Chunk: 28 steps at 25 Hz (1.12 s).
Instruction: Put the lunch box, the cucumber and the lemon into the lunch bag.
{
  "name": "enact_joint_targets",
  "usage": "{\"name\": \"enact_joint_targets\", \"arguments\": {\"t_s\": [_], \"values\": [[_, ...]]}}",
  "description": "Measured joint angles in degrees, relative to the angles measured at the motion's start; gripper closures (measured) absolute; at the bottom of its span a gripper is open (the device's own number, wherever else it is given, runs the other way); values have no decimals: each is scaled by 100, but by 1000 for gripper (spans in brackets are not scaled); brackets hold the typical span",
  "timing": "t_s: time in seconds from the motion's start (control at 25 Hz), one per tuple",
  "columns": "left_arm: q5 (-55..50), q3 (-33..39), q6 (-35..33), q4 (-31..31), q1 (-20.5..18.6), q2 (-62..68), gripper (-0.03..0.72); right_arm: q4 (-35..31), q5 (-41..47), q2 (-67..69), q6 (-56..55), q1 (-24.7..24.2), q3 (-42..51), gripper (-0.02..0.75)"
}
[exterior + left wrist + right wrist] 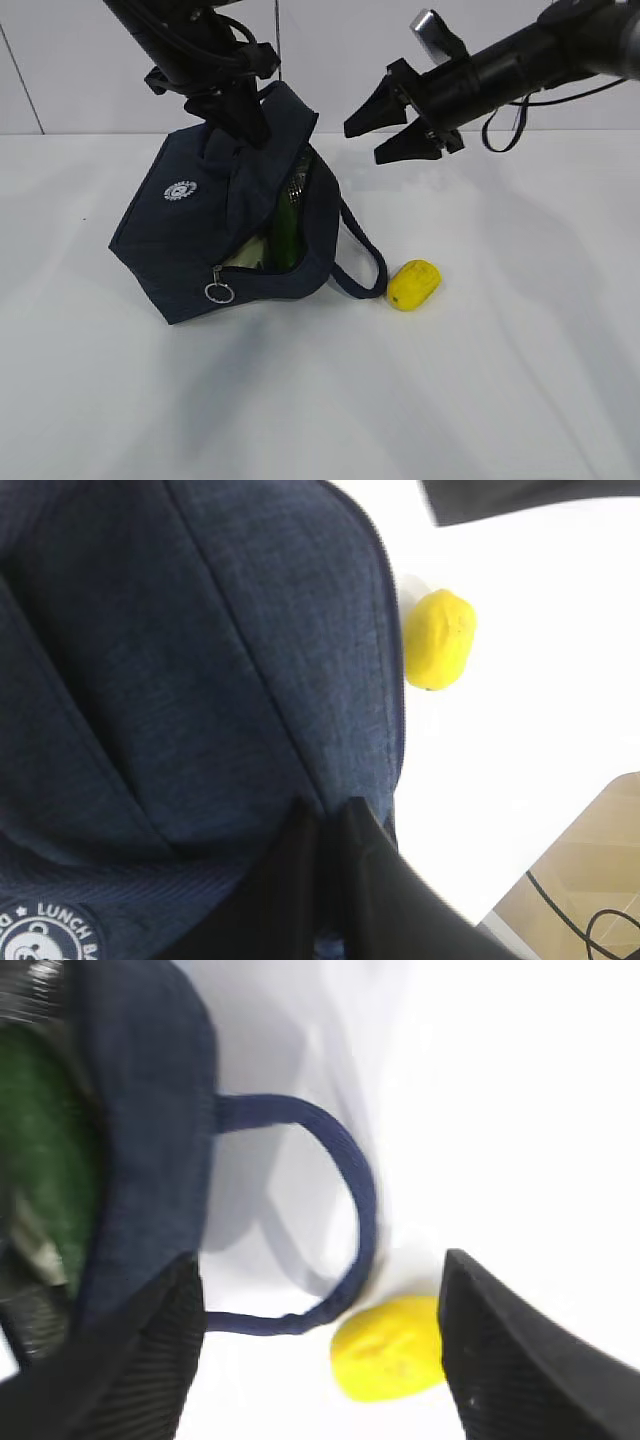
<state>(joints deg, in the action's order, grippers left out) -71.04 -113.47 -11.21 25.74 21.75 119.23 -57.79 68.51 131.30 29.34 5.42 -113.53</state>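
The navy lunch bag (190, 235) stands tipped on the white table, its zipped mouth gaping toward the right. My left gripper (245, 122) is shut on the fabric at the bag's top (335, 820) and holds it up. Inside the opening the dark green cucumber (286, 225) stands on end, and a pale sliver below it looks like the lunch box lid (240, 258). The yellow lemon (413, 284) lies on the table just right of the bag's loop handle (362, 262). My right gripper (395, 128) hovers open and empty above them, with the lemon (388, 1348) far below its fingers.
The zipper's metal ring pull (219, 292) hangs at the bag's lower front. A round white logo (180, 189) marks the bag's side. The table edge and floor show at the lower right of the left wrist view (590, 880).
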Motion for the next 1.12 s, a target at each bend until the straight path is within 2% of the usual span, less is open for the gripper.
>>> {"name": "enact_joint_targets", "arguments": {"t_s": [0.12,0.2,0.4,0.72,1.12], "values": [[0,0,0,-10,0,0,683,1310,88,-300,-751,0,-5,196],[0,0,0,-10,0,0,683,1929,112,-401,-1274,23,-5,196],[0,0,0,-22,0,0,683,2792,143,-480,-1926,181,-5,196],[0,0,0,-113,0,0,683,3599,147,-597,-2069,750,462,196],[0,0,0,-149,0,0,683,3812,147,-796,-2148,789,1639,196]]}}
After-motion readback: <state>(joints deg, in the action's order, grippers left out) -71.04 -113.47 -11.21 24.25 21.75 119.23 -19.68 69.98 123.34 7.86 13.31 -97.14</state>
